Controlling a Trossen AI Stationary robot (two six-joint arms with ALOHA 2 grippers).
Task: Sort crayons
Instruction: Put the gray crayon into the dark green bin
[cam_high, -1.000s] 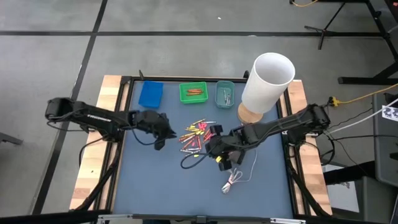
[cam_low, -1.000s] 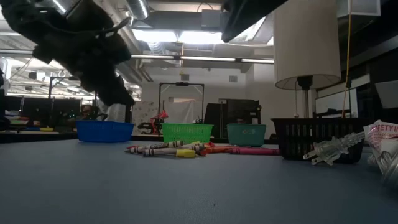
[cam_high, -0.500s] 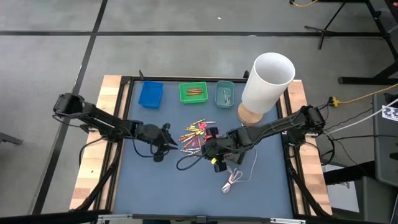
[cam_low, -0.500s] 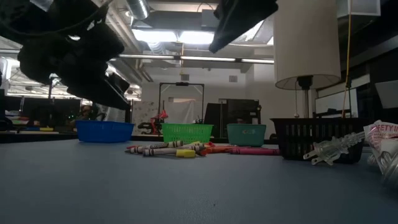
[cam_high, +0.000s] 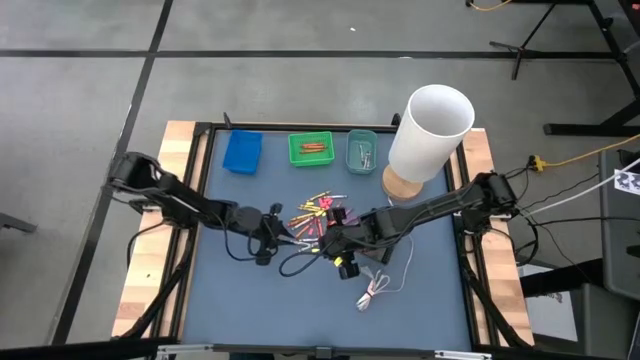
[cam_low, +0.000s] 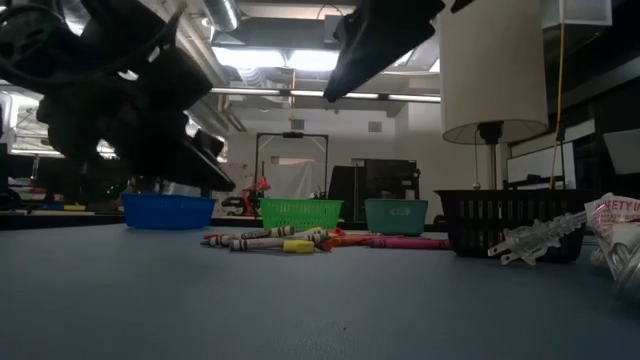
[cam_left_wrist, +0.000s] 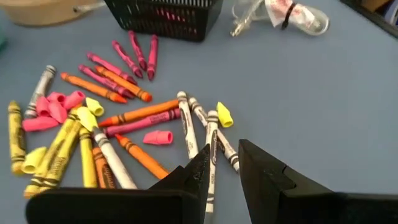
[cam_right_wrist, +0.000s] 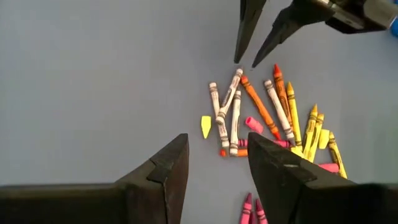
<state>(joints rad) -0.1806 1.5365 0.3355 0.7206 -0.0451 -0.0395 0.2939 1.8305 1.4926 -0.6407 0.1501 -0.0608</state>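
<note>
We see the crayons scattered loose on the blue-grey table, a bit below centre in the high view, just below the row of small trays. In the left wrist view they fan out as a heap: yellow ones at the left edge, orange and pink thru the middle, three white-wrapped ones nearest the fingers, plus a few short pink and yellow stubs (these look like broken tips, but we can't be sure).

The left gripper sits at the left side of the heap, centre-left in the high view. Its jaws stand apart by a narrow gap, w/ nothing between them; the tips hang over a white-wrapped crayon and we can't tell if they touch it. The right wrist view shows the same two tips from across the pile, spread and empty.

The right gripper is on the other side of the heap, centre-right in the high view, jaws partly open and empty, above bare table w/ the crayons just beyond the tips.

Along the upper part of the high view: a blue tray, a green tray w/ a few orange-brown sticks inside, and a teal tray. A white lamp stands upper right. A black basket is beside the crayons, and a white cable lies below the right gripper.
</note>
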